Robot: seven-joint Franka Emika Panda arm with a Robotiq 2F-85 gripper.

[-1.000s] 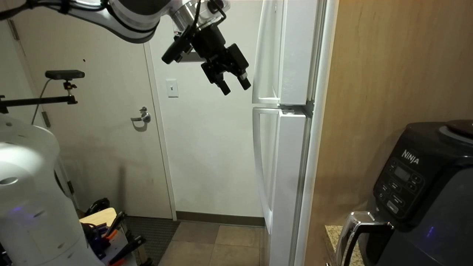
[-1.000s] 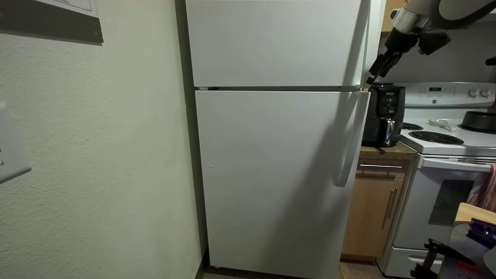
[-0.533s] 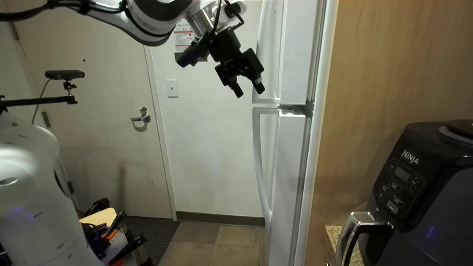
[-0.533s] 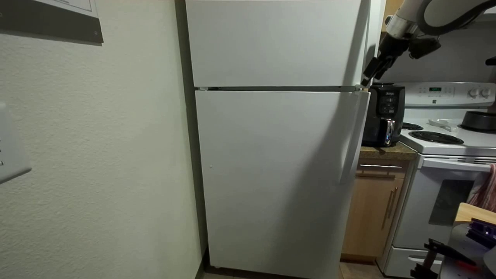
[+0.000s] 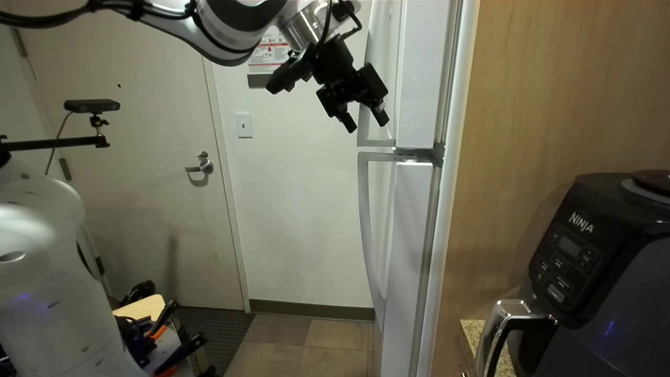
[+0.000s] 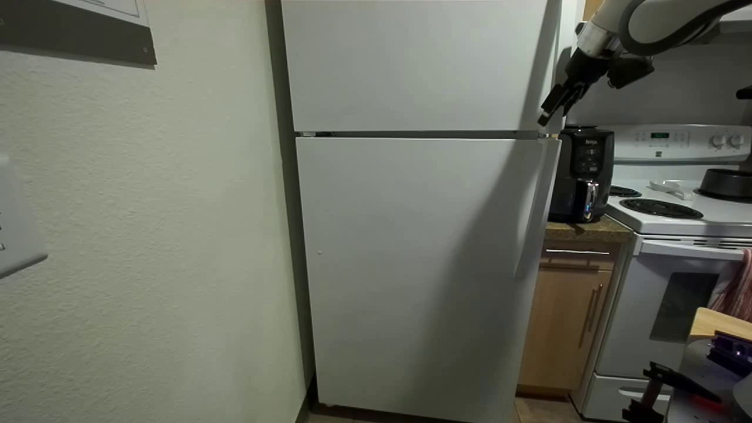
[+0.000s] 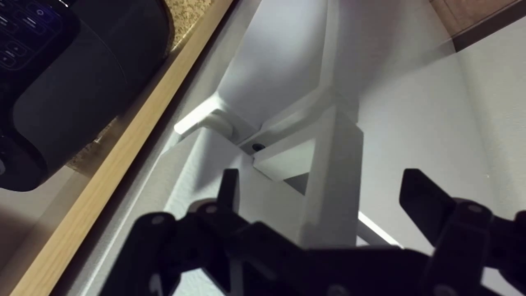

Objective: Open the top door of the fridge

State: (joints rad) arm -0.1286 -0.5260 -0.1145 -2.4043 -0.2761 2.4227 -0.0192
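The white fridge (image 5: pixel 432 293) has its top door (image 6: pixel 417 64) closed, level with the longer lower door (image 6: pixel 405 264). My gripper (image 5: pixel 367 125) is at the lower end of the top door's handle (image 5: pixel 375 142), pointing obliquely down. Seen in an exterior view, the gripper (image 6: pixel 552 117) overlaps that door's handle-side edge. In the wrist view the gripper (image 7: pixel 320 174) stands wide open, with the handle bar (image 7: pixel 335 181) appearing between its black fingers. No contact shows, and I cannot tell whether the fingertips reach past the bar in depth.
A black air fryer (image 5: pixel 570 272) sits on the counter beside a wood panel (image 5: pixel 549 94) along the fridge's side. The stove (image 6: pixel 675 223) is beyond it. Behind are the room door (image 5: pixel 141 209) and a wall (image 6: pixel 176 235). The lower door's handle (image 5: pixel 365 209) juts out just below.
My gripper has moved toward the fridge, from clear of the top door's handle to overlapping it. Its jaws stay open; both fridge doors are unmoved.
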